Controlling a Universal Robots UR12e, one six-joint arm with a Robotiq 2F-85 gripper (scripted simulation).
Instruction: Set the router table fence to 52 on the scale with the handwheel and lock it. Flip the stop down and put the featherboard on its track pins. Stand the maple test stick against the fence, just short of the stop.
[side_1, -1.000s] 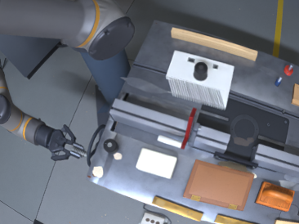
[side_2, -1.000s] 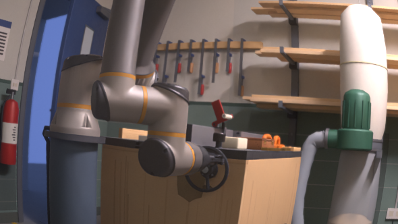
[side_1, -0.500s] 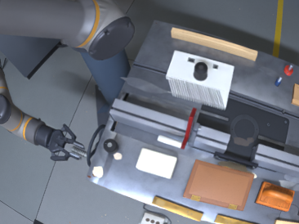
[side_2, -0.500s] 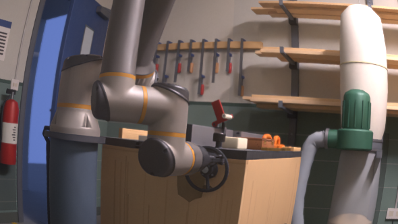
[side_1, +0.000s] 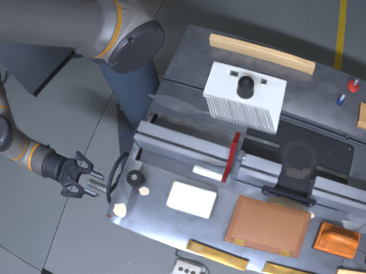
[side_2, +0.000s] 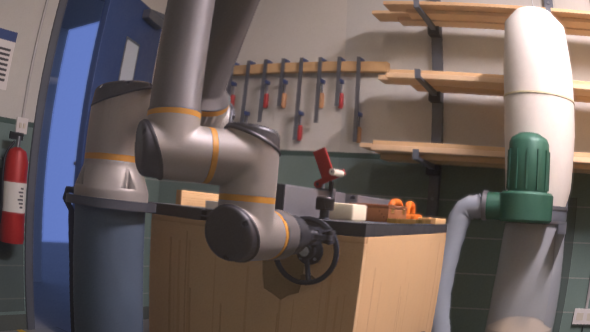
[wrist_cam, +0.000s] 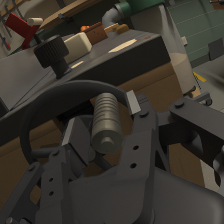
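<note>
The ribbed grey crank handle (wrist_cam: 105, 121) of the black handwheel (side_1: 116, 176) sticks out from the table's end face, and it lies between my fingers. The grey fence (side_1: 200, 150) crosses the table top, with its black lock knob (wrist_cam: 52, 54) near the handwheel end and the red flip stop (side_1: 231, 156) standing raised on it. The white featherboard (side_1: 245, 96) lies behind the fence, and the maple stick (side_1: 261, 53) lies along the far edge. My gripper (wrist_cam: 101, 124) is open around the crank handle and holds nothing.
An orange-brown lidded box (side_1: 266, 226) sits on the near side of the table, beside a white block (side_1: 192, 199) and an orange push block (side_1: 336, 240). A black insert plate (side_1: 299, 159) lies past the fence. The dust collector (side_2: 530, 165) stands beyond the table.
</note>
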